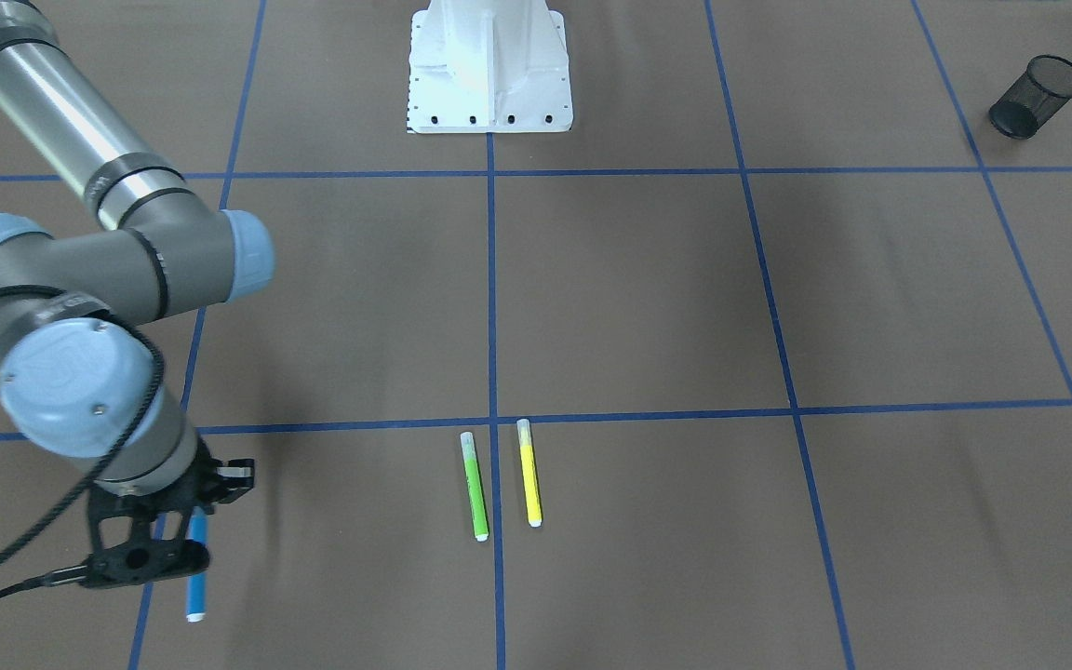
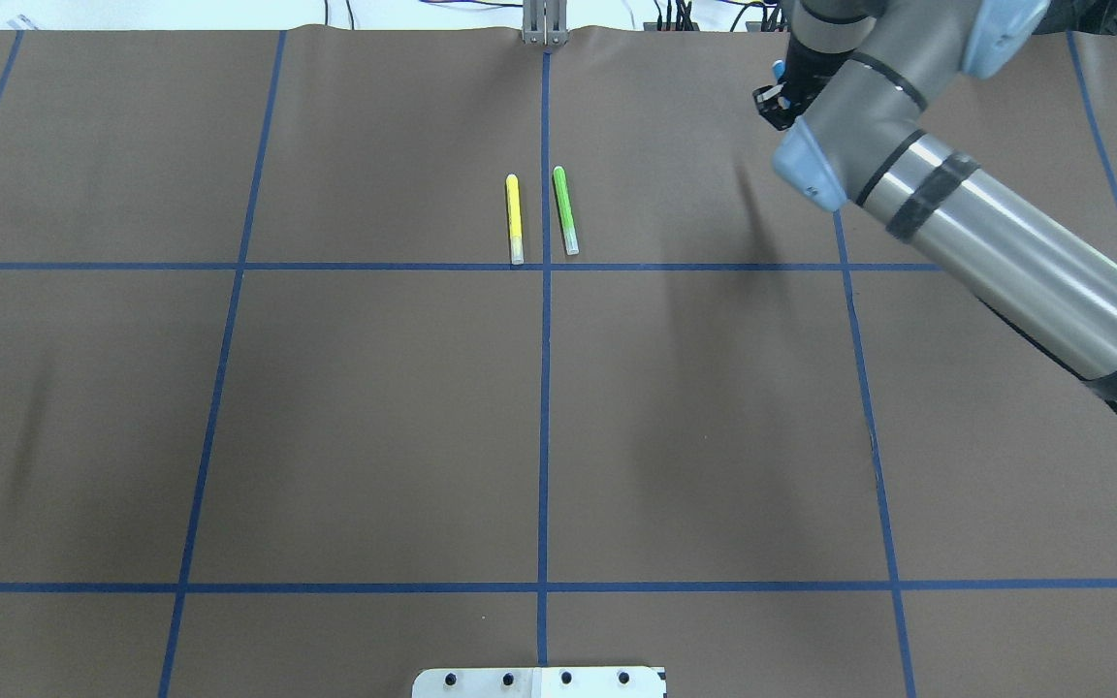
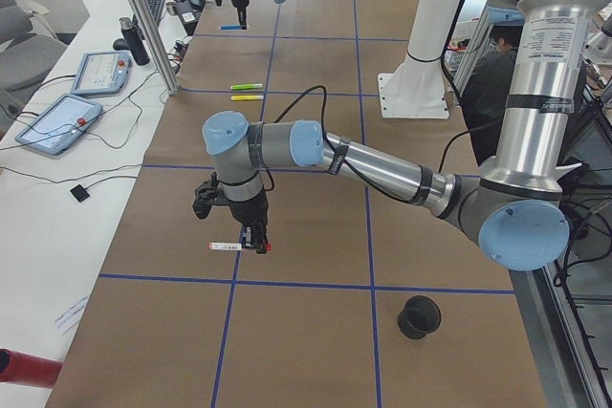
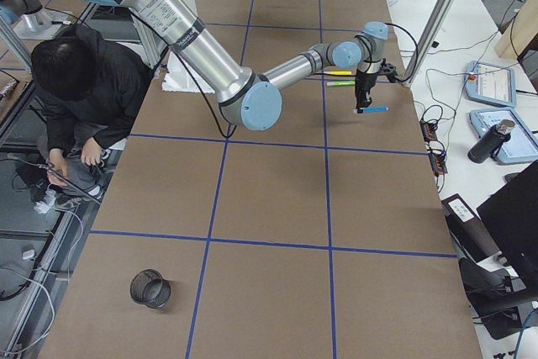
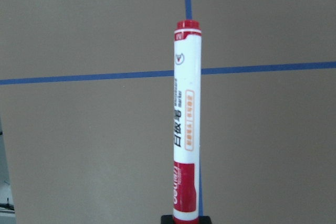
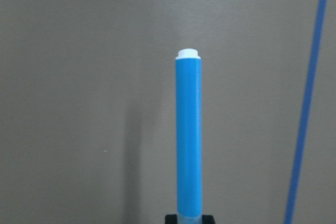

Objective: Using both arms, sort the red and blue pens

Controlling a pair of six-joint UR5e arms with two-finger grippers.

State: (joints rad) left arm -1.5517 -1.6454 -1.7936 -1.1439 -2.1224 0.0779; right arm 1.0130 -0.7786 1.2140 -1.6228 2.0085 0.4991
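Now both arms are loaded. The left tool [image 3: 252,238] is closed narrow on the red pen [image 5: 186,124], pinching it by the capped end so the white barrel sticks straight out. It sits far out to the robot's left of the pedestal base [image 1: 489,74], high over the tabletop [image 1: 648,298]. The right tool [image 1: 184,551] grips the blue pen [image 1: 195,582] the same way, by one end, far off to the robot's right of the pedestal base and well forward of it. In the right wrist view the shadow lies apart from the barrel, which suggests that pen is off the surface. The green marker [image 1: 475,486] and yellow marker [image 1: 529,473] lie side by side straight out in front of the pedestal base, and neither belongs to this job.

So the picking looks done and the sorting is not. A left-side cup [image 1: 1037,93] stands off to the pedestal base's left and a right-side cup [image 4: 151,288] far off to its right. These are the likely drop points, though nothing shows which colour goes where.

The danger is the grip. Each pen is caught at one end only, so the long free barrel works as a lever. A quick swing or a knock could twist it between the fingers or shake it loose. Both pens also ride flat. Unless tipped upright over the cup mouth, a barrel could bridge the rim or hit the wall and topple the light mesh.
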